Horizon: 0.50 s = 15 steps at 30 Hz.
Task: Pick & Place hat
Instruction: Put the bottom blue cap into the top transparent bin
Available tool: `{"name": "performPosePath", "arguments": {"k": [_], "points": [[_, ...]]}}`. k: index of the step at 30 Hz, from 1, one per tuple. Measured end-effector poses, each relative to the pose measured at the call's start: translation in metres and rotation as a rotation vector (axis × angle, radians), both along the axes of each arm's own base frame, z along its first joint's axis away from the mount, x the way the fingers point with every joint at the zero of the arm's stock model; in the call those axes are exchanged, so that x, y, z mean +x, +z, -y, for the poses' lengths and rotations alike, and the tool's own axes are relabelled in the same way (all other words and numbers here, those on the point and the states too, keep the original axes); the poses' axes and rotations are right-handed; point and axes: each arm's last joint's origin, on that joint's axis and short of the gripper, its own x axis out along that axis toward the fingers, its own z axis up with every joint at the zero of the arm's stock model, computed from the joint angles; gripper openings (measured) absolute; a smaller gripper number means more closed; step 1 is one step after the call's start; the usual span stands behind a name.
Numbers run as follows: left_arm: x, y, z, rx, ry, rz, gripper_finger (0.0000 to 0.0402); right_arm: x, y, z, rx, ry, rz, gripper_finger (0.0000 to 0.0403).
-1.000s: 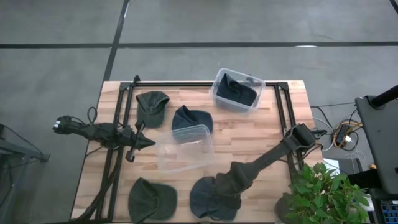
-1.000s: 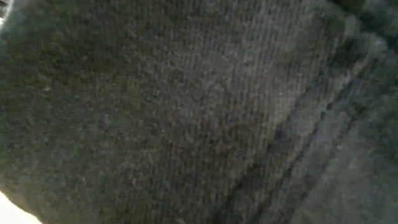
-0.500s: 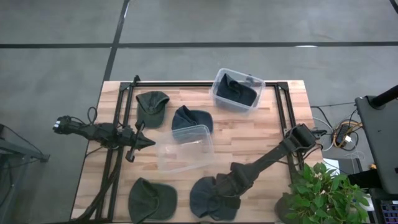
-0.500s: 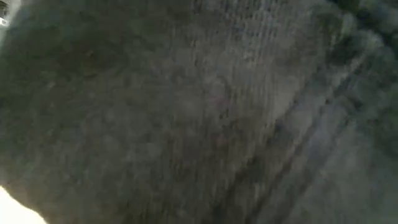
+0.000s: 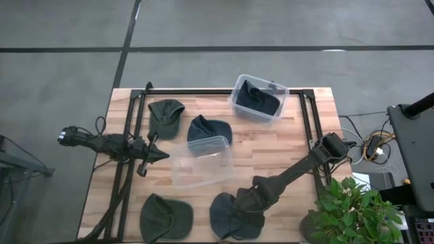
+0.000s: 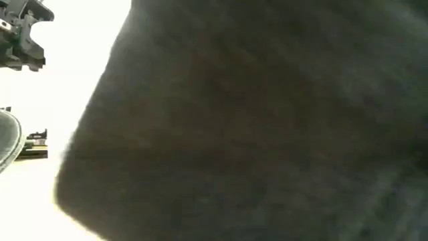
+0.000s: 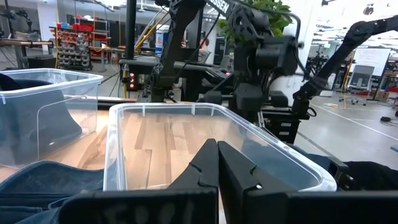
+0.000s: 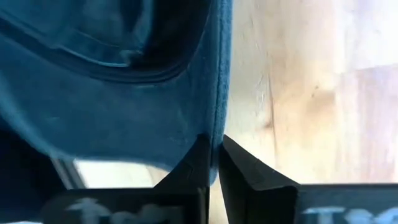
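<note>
A dark blue hat lies at the table's near edge and fills most of the low view. My right gripper is shut on its edge. A green hat lies to its left. Farther off lie another green hat and a second blue hat. An empty clear bin stands mid-table. A second clear bin at the far edge has a dark hat in it. My left gripper hangs shut at the left, just beside the empty bin. My right gripper pinches the blue hat's thin edge between its two fingertips. The fingers come slanting down from the table's right side. The rest of the hat spreads out beyond the fingers; the low view shows its cloth raised close before the camera.
A black frame runs along the table's far, left and right sides. A potted plant stands off the near right corner. Bare wood lies between the bins and the right arm.
My right gripper has shut on the blue hat's edge. The hat has shifted a little. In the low view its cloth has drawn away from the left side, uncovering bright background there.
</note>
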Motion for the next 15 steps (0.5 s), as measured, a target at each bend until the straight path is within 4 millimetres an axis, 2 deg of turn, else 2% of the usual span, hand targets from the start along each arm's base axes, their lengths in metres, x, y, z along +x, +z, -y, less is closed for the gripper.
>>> {"name": "performPosePath", "arguments": {"k": [7, 15], "points": [[0.000, 0.000, 0.000, 0.000, 0.000, 0.000, 0.0000, -0.015, 0.047, 0.010, -0.002, -0.053, -0.003, 0.0010], [0.000, 0.000, 0.000, 0.000, 0.000, -0.001, 0.0000, -0.045, 0.101, 0.030, -0.121, -0.169, -0.165, 0.0009]]}}
